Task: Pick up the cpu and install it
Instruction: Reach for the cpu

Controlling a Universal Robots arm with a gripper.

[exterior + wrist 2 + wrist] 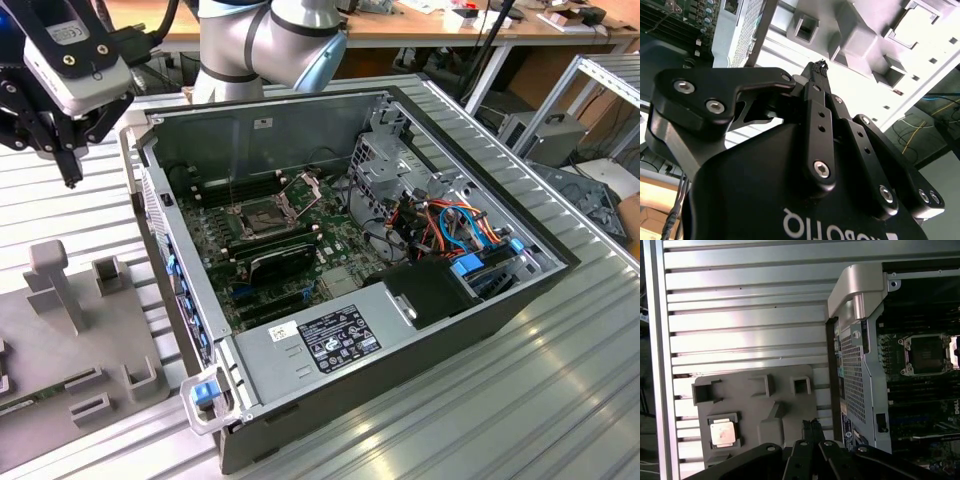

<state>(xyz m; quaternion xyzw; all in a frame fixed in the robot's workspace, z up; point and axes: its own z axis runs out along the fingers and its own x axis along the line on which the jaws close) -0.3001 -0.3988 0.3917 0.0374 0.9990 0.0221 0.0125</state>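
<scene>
Ribbed aluminium table (560, 380): in the exterior view it carries an open case (400, 360) at centre and a grey tray (110, 340) toward the exterior view's left. Inside the case lies the green motherboard (330, 245), with the socket (262, 215) on it, its metal frame tipped up. The gripper (71, 178) hangs above the table at the exterior view's upper left, just outside the case's corner and beyond the tray's far edge. Its black fingers (66, 150) point down, drawn together to a single tip with nothing between them. It touches nothing.

In the second wrist view the gripper (819, 66) is seen along its own length. The two fingers (819, 125) lie pressed side by side, closed and empty. Behind the tip is the tray (860, 30) with its square pockets. A corner of the motherboard (680, 12) shows beyond it.

In the first wrist view the cpu (722, 433), a pale silver square, lies flat in a pocket of the tray (755, 400). That pocket is on the tray's side away from the case (860, 365). The gripper (811, 424) tip is seen against the tray's opposite side, the one next to the case, fingers shut on nothing. The cpu is therefore well apart from the tip, with raised tray blocks between them, and is untouched. Inside the case the socket (926, 355) shows its dark bed. The table (740, 315) runs under tray and case.
</scene>
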